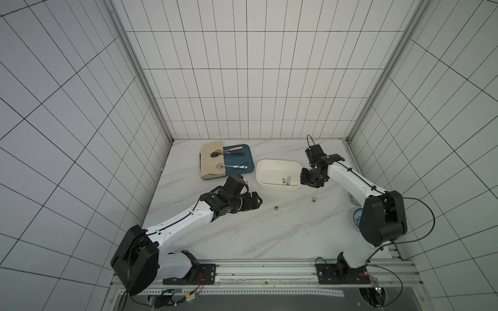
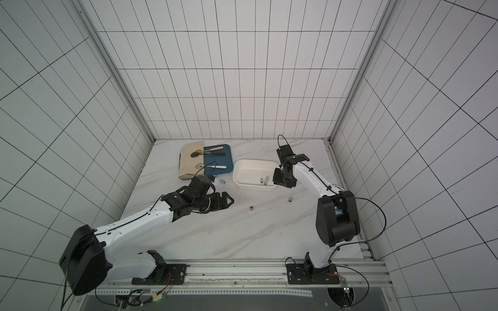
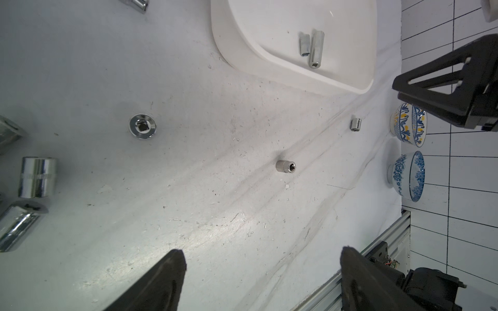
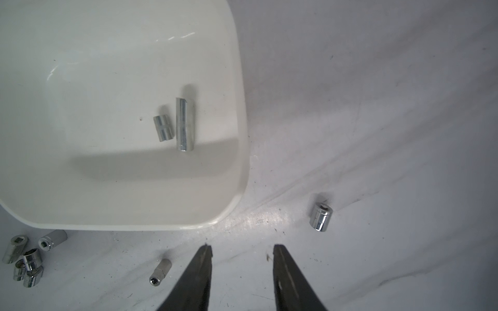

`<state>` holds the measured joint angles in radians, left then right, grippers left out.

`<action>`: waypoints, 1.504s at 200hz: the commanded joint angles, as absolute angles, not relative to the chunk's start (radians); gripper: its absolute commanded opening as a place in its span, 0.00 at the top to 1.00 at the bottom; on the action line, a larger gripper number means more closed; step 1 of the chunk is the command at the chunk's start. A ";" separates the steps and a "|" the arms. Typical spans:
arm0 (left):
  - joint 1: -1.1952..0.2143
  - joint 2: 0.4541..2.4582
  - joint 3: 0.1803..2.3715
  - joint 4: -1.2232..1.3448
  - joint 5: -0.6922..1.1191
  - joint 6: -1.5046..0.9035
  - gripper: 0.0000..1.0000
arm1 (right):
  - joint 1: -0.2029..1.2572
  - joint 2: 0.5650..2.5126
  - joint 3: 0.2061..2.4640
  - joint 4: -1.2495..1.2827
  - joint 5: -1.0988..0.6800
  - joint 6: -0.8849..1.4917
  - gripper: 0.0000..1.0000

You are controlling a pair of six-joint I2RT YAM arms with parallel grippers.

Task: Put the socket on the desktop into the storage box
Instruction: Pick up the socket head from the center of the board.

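Jaws on the right end effector (image 4: 241,246) are parted with nothing between them. It hangs by the 3 o'clock end of the box (image 1: 277,188) in both top views. Inside the box a long socket (image 4: 184,123) and a short socket (image 4: 163,128) lie side by side. On the worktop (image 1: 242,237), a loose socket (image 1: 314,199) sits at the box's 5 o'clock and a small socket (image 1: 276,207) at 6. The left end effector (image 3: 262,250) is spread wide and empty at 7 o'clock. A socket cluster (image 4: 24,264) lies off the 9 o'clock side.
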<state>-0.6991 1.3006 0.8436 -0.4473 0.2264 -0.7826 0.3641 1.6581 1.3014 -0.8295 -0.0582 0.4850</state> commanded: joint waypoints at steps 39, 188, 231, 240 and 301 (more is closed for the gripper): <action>-0.775 1.376 0.911 -0.385 0.206 -0.785 0.07 | 0.284 1.591 1.139 -0.796 -0.036 0.477 0.55; -0.807 1.392 0.918 -0.364 0.189 -0.776 0.07 | 0.232 1.743 1.111 -0.738 -0.022 0.494 0.61; -0.805 1.395 0.914 -0.364 0.190 -0.775 0.07 | 0.231 1.767 1.107 -0.738 -0.025 0.495 0.62; -0.805 1.392 0.913 -0.363 0.189 -0.776 0.07 | 0.230 1.773 1.106 -0.711 -0.028 0.495 0.63; -0.802 1.379 0.899 -0.364 0.180 -0.778 0.07 | 0.230 1.799 1.100 -0.700 -0.037 0.495 0.64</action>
